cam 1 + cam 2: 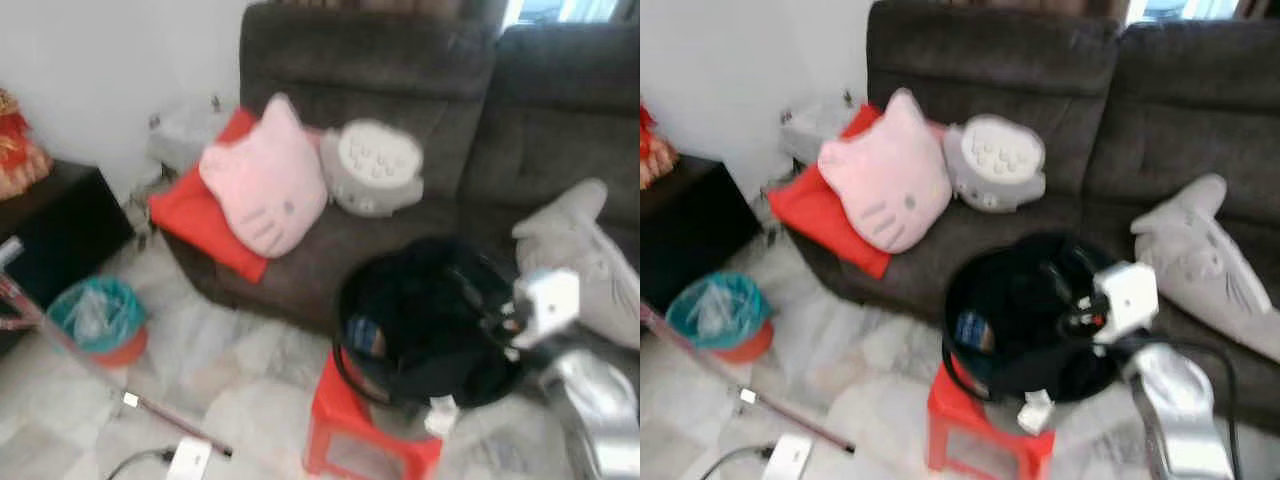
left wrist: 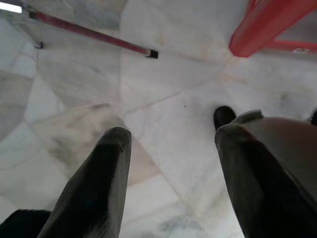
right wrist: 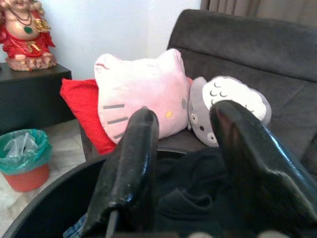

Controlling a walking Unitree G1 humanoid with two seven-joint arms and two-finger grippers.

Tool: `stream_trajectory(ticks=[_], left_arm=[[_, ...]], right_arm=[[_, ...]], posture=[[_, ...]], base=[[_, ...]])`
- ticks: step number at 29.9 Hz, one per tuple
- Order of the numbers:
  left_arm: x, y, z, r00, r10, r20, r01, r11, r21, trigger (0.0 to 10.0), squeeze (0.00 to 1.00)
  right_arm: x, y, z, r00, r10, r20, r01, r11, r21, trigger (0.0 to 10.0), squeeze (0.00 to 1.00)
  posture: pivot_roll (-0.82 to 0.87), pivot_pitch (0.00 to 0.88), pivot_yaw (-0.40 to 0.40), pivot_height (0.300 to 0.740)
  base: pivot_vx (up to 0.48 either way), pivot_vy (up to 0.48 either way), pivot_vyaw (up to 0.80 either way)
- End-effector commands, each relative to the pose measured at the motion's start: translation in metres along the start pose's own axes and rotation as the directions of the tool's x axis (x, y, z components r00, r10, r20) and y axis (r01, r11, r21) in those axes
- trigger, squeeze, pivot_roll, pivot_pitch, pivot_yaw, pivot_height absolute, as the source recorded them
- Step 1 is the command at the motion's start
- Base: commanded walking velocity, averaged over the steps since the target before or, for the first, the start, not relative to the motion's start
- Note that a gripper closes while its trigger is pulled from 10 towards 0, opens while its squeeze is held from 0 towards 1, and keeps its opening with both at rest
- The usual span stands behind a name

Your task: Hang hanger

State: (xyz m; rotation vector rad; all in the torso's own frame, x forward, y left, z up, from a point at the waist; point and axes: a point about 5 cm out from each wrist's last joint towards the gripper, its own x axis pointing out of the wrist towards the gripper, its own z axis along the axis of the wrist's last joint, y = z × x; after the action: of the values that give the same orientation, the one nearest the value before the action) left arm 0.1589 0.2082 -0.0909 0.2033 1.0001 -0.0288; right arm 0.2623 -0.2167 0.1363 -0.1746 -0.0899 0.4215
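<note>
A black round basket full of dark clothes stands on a red plastic stool in front of the sofa. My right gripper hovers over the basket's right side, open, with nothing between its fingers. In the right wrist view those fingers sit just above the dark clothes and the basket rim. My left gripper hangs low over the marble floor, open and empty, near the stool's leg. I cannot make out a hanger.
A dark sofa holds a pink cat cushion, a red cushion, a grey round cushion and a grey plush. To the left are a black cabinet and a green-lined bin. A maroon bar crosses the floor.
</note>
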Motion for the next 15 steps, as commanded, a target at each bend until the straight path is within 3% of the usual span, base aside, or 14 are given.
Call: stream_trajectory(ticks=[1, 3, 4, 5, 6, 7, 10, 12, 15], left_arm=[[0.001, -0.002, 0.005, 1.000, -0.006, 0.016, 0.006, 1.000, 0.001, 10.0, 0.00], [0.002, -0.003, 0.008, 1.000, -0.007, 0.020, 0.007, 1.000, 0.004, 10.0, 0.00], [0.002, -0.003, 0.008, 1.000, -0.007, 0.020, 0.007, 1.000, 0.004, 10.0, 0.00], [0.002, -0.003, 0.009, 1.000, -0.007, 0.021, 0.007, 1.000, 0.006, 10.0, 0.00], [0.002, -0.003, 0.009, 1.000, -0.007, 0.021, 0.007, 1.000, 0.006, 10.0, 0.00], [0.002, -0.003, 0.009, 1.000, -0.007, 0.021, 0.007, 1.000, 0.009, 10.0, 0.00], [0.002, -0.003, 0.010, 1.000, -0.007, 0.021, 0.007, 1.000, 0.011, 10.0, 0.00], [0.002, -0.003, 0.010, 1.000, -0.007, 0.022, 0.007, 1.000, 0.012, 10.0, 0.00], [0.002, -0.003, 0.010, 1.000, -0.012, 0.022, 0.012, 1.000, 0.014, 10.0, 0.00]], right_arm=[[-0.003, -0.002, 0.002, 1.000, -0.001, -0.001, 0.001, 1.000, -0.008, 10.0, 0.00], [-0.030, -0.014, 0.008, 0.992, 0.095, -0.085, -0.100, 0.993, -0.059, 10.0, 0.00], [-0.030, -0.014, 0.008, 0.992, 0.095, -0.085, -0.100, 0.993, -0.059, 10.0, 0.00], [-0.047, -0.021, 0.012, 0.976, 0.154, -0.152, -0.168, 0.982, -0.090, 10.0, 0.00], [-0.047, -0.021, 0.012, 0.976, 0.154, -0.152, -0.168, 0.982, -0.090, 10.0, 0.00], [-0.064, -0.030, 0.017, 0.954, 0.197, -0.224, -0.225, 0.968, -0.108, 10.0, 0.00], [-0.076, -0.038, 0.021, 0.936, 0.217, -0.275, -0.259, 0.958, -0.125, 10.0, 0.00], [-0.094, -0.051, 0.032, 0.907, 0.239, -0.347, -0.307, 0.940, -0.153, 10.0, 0.00], [-0.103, -0.060, 0.047, 0.885, 0.272, -0.379, -0.353, 0.921, -0.163, 10.0, 0.00]], posture=[[-0.08, 0.000, 0.079, 0.740], [-0.11, 0.000, 0.098, 0.740], [-0.11, 0.000, 0.098, 0.740], [-0.12, 0.000, 0.105, 0.740], [-0.12, 0.000, 0.105, 0.740], [-0.13, 0.000, 0.106, 0.740], [-0.13, 0.000, 0.108, 0.740], [-0.14, 0.000, 0.111, 0.740], [-0.15, 0.000, 0.117, 0.740]], base=[[0.000, 0.000, 0.00], [0.000, 0.000, 0.00], [0.000, 0.000, 0.00], [0.000, 0.000, 0.00], [0.000, 0.000, 0.00], [0.000, 0.000, 0.00], [0.000, 0.000, 0.00], [0.000, 0.000, 0.00], [0.000, 0.000, 0.00]])
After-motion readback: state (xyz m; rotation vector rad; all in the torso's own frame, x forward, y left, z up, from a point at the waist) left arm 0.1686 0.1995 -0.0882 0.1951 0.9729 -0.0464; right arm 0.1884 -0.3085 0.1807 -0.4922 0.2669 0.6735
